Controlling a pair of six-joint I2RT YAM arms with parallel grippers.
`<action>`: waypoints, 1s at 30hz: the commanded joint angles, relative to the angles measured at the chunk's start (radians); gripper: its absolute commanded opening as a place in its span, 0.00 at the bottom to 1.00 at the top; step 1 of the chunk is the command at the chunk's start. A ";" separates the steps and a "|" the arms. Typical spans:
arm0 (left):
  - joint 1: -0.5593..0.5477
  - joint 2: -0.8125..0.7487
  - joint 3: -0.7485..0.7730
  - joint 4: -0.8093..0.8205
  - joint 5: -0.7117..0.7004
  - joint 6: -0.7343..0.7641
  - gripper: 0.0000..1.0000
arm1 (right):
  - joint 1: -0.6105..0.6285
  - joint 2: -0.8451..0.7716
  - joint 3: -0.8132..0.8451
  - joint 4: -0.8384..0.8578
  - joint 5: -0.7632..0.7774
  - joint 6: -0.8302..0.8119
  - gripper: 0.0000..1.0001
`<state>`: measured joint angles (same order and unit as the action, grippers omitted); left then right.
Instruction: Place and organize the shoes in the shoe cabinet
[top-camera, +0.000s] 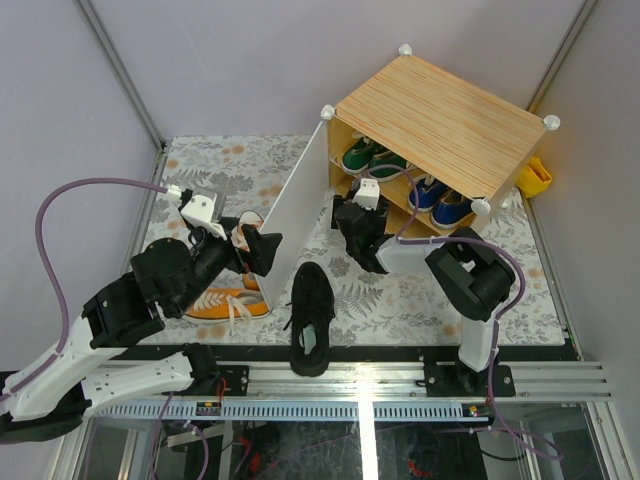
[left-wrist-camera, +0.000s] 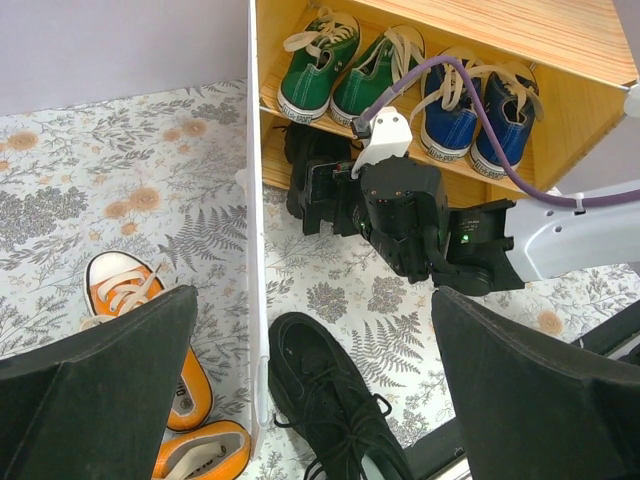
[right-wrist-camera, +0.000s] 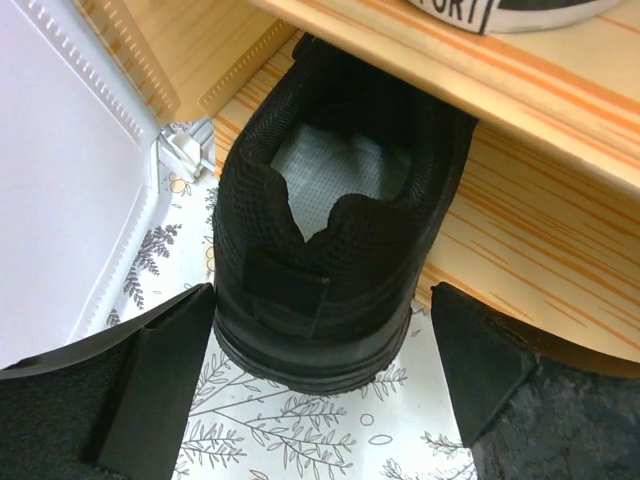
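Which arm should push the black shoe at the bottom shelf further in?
Right. The right gripper, open, flanks the black shoe; the left gripper hangs beyond the door, by the orange sneakers.

Left arm (top-camera: 150, 285), right arm (top-camera: 470, 280): black joint housings, white link shells. Purple cable (top-camera: 60, 205) runs to each wrist. White camera mount (top-camera: 200, 208) at wrists. Left gripper (top-camera: 262, 250) fingers black, wedge-shaped.
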<state>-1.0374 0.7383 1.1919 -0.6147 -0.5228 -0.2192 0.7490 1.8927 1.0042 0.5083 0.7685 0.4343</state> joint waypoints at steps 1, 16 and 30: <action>0.001 -0.006 -0.018 0.036 -0.030 0.029 1.00 | -0.010 0.025 0.056 0.062 0.035 -0.013 0.90; 0.001 -0.020 -0.022 0.036 -0.054 0.047 1.00 | -0.011 0.098 0.168 0.167 0.047 -0.171 0.21; 0.002 -0.025 -0.031 0.036 -0.062 0.051 1.00 | -0.024 0.187 0.304 0.182 0.071 -0.306 0.18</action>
<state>-1.0374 0.7170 1.1667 -0.6136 -0.5621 -0.1848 0.7345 2.0659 1.2068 0.5854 0.8043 0.1604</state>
